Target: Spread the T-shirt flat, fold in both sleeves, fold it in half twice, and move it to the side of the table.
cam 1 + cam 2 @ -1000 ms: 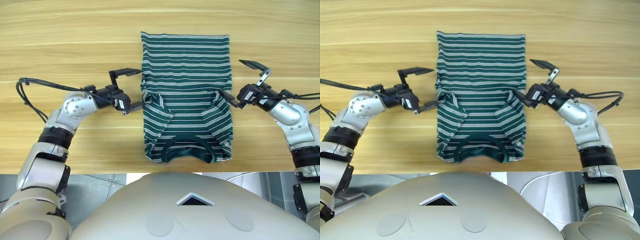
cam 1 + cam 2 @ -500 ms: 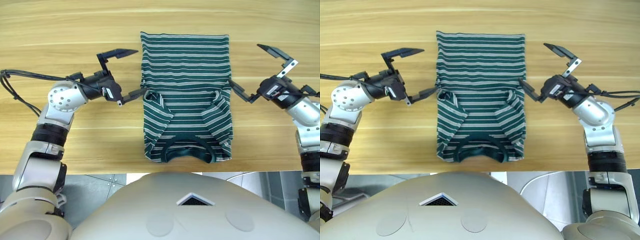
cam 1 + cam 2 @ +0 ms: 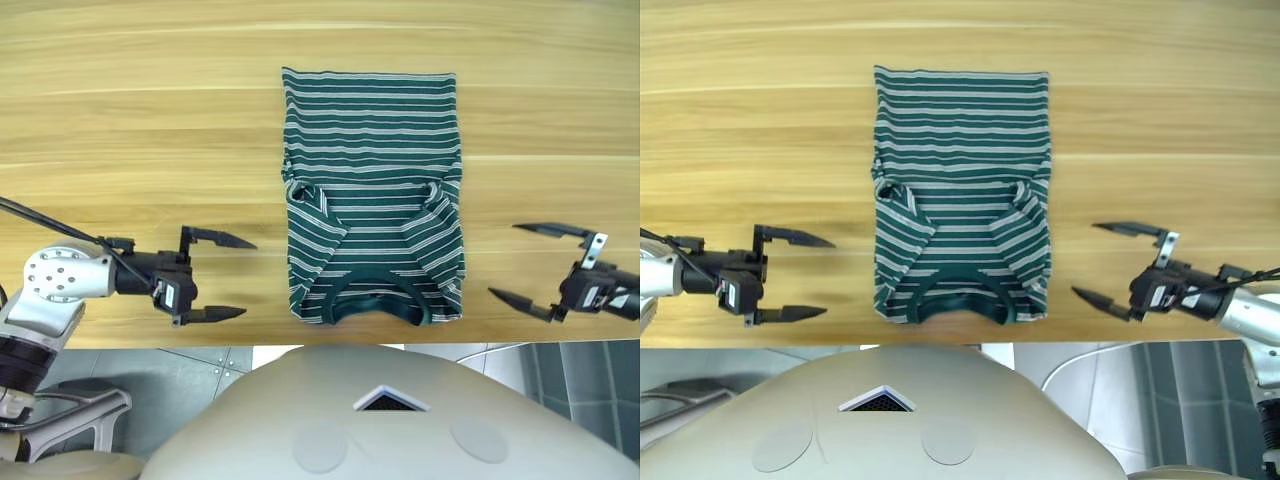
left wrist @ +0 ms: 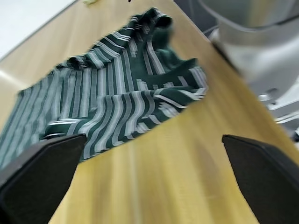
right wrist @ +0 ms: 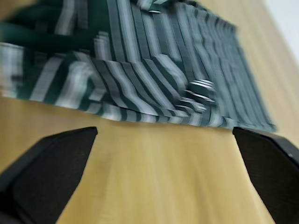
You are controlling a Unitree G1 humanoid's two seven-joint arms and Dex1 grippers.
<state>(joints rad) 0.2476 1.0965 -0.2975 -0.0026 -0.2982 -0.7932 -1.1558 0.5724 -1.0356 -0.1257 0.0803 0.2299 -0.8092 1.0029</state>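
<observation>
1. Shirt: the T-shirt (image 3: 372, 190), dark green with pale stripes, lies flat in the middle of the wooden table (image 3: 140, 120). Its collar (image 3: 375, 292) is toward the near edge and its hem toward the far side.
2. Both sleeves are folded in over the chest, so the outline is tall and narrow. The cloth puckers a little at each shoulder.
3. The left gripper (image 3: 250, 277) hovers by the table's near edge, to the left of the shirt and apart from it. Its jaws are wide apart and empty.
4. The right gripper (image 3: 502, 260) is by the near edge on the shirt's right, also apart from the cloth. Its jaws are spread wide and hold nothing.
</observation>
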